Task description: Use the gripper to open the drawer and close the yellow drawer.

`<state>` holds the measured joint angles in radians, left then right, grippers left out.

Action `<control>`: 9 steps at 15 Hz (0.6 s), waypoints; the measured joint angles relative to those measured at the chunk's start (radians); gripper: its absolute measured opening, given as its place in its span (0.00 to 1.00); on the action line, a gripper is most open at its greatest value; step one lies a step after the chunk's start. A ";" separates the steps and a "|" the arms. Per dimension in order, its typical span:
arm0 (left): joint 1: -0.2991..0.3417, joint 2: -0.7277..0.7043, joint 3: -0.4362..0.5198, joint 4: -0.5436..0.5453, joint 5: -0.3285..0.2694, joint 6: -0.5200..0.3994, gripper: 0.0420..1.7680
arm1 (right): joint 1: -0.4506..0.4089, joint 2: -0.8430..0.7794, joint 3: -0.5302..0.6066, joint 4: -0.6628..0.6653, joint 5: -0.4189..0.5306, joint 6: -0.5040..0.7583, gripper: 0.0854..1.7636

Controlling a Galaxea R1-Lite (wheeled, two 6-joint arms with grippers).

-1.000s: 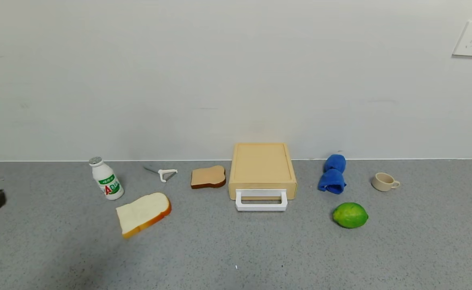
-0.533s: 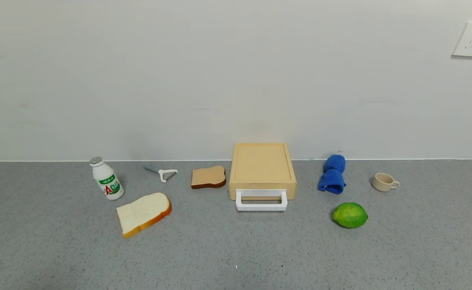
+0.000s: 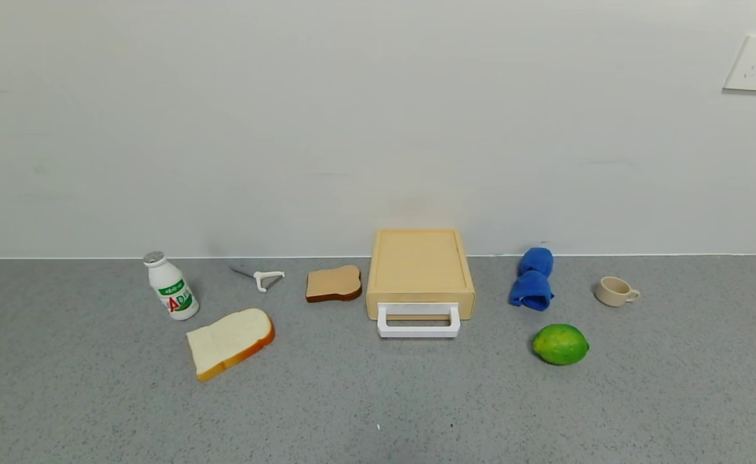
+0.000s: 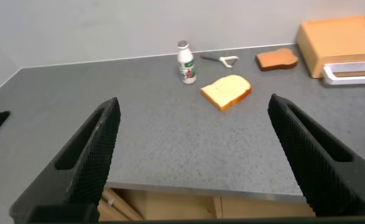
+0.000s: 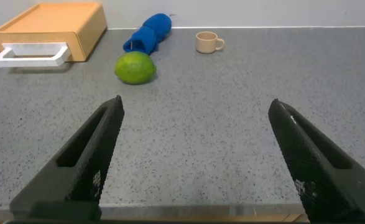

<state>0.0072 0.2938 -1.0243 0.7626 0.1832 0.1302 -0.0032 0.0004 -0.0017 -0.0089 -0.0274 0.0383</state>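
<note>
Resting shut in its case against the wall, the yellow drawer (image 3: 419,267) is seen well ahead of both grippers, its white handle (image 3: 419,321) facing them. The left gripper (image 4: 194,155) and right gripper (image 5: 198,155) are held wide open and empty near the table edge (image 4: 201,190), outside the head view. Either the drawer has not been opened or the cycle is complete; it cannot be told. If unopened, a reach to the handle is called for.
</note>
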 joint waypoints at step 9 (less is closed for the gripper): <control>-0.010 -0.255 0.447 -0.455 -0.124 0.029 0.97 | 0.000 0.000 0.000 0.000 0.000 0.000 0.97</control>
<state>-0.0032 0.0389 -0.5772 0.3072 0.0596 0.1596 -0.0032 0.0004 -0.0017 -0.0085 -0.0272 0.0383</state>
